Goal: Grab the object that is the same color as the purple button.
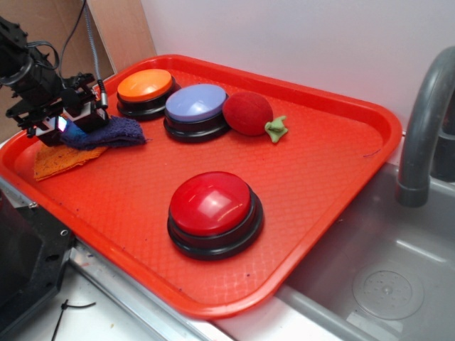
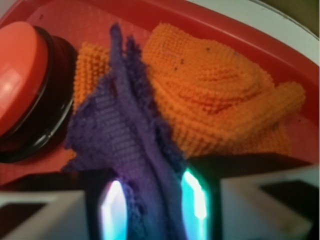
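Gripper (image 2: 152,210) clamped on purple rag (image 2: 125,140), bunched over orange cloth (image 2: 220,100).

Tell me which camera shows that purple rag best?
The wrist view: the purple rag runs down the middle of the frame, pinched between the pincer tips over the orange cloth. The exterior view shows it only small, partly hidden by the pincer.

Purple rag and lavender-topped button on the red tray

The object (image 1: 106,133), a fuzzy dark purple-blue terry rag, lay bunched at the tray's far-left end, draped partly over an orange cloth, its folds gathered into a ridge (image 2: 131,145) in the wrist view. The purple button (image 1: 196,104), a pale lavender dome on a black base, sat upright to the rag's right, apart from it, toward the far edge.
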Tool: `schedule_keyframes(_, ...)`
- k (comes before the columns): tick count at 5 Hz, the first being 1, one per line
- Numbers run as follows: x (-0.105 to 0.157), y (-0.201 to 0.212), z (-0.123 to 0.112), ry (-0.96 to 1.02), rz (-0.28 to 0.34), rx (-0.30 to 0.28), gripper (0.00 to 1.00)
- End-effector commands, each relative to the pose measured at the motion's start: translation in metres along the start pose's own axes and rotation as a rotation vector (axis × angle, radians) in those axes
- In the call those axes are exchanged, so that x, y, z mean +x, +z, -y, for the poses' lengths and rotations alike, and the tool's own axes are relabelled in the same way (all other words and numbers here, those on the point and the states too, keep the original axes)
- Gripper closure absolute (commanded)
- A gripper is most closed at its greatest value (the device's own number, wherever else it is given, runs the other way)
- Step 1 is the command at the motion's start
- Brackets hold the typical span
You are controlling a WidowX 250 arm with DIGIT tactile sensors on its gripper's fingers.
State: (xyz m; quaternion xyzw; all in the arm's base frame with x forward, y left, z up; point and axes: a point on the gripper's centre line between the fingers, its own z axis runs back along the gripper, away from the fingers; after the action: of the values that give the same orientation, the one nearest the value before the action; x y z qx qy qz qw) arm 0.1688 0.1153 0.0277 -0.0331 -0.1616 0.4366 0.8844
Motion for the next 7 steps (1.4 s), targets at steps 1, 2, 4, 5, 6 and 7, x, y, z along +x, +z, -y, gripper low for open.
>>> schedule_keyframes(1, 0.001, 0.019, 0.012, -0.069, 0.010, 0.060, 1.00)
schedule_keyframes(2, -0.004, 0.039, 0.028, -0.189, 0.033, 0.060, 1.00)
schedule_keyframes(4, -0.020, 0.079, 0.058, -0.529, -0.161, -0.056, 1.00)
schedule_keyframes(5, -0.030, 0.104, 0.070, -0.646, -0.178, -0.108, 1.00)
schedule_keyframes(6, -0.046, 0.135, 0.083, -0.724, -0.160, -0.140, 1.00)
schedule_keyframes(7, -0.055, 0.143, 0.089, -0.751, -0.130, -0.084, 1.00)
